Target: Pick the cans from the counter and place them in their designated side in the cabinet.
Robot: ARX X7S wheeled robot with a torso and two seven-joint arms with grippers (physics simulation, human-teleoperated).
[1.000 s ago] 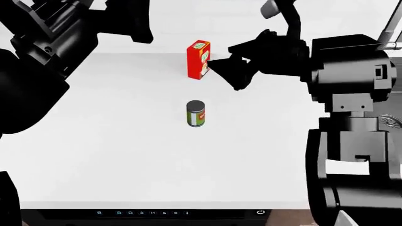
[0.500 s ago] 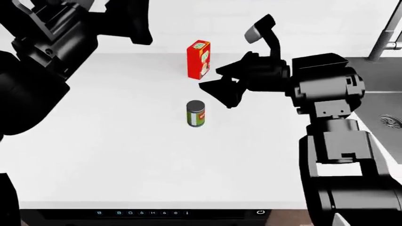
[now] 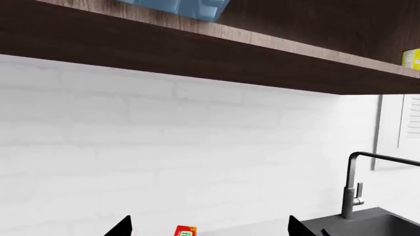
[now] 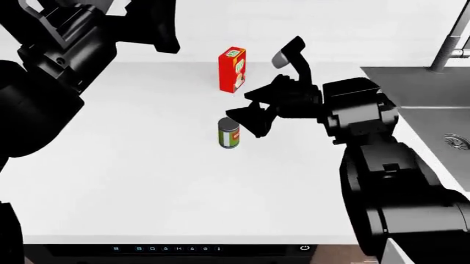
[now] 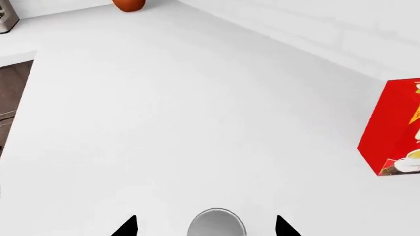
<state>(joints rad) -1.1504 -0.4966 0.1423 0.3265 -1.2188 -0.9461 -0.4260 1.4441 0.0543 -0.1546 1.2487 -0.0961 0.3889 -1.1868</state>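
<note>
A dark green can (image 4: pixel 228 133) with a red label stands upright on the white counter (image 4: pixel 147 165). My right gripper (image 4: pixel 245 122) is open just right of it and slightly above. In the right wrist view the can's grey top (image 5: pixel 217 225) shows between the two spread fingertips (image 5: pixel 127 227), and I see no contact. My left gripper (image 3: pixel 210 230) is open and empty, raised high and facing the back wall. At the edge of the left wrist view a yellow can (image 3: pixel 412 56) stands on the cabinet shelf (image 3: pixel 262 59).
A red tea box (image 4: pixel 232 70) stands behind the green can. The dark sink (image 4: pixel 419 99) and its faucet (image 4: pixel 449 44) lie at the right. A blue object (image 3: pixel 180 6) sits on the shelf. An orange object (image 5: pixel 129 4) stands far off on the counter.
My right gripper has swung from beside the tea box down and left, and its open fingers have come level with the green can. The can, the box and the left arm have stayed put.
</note>
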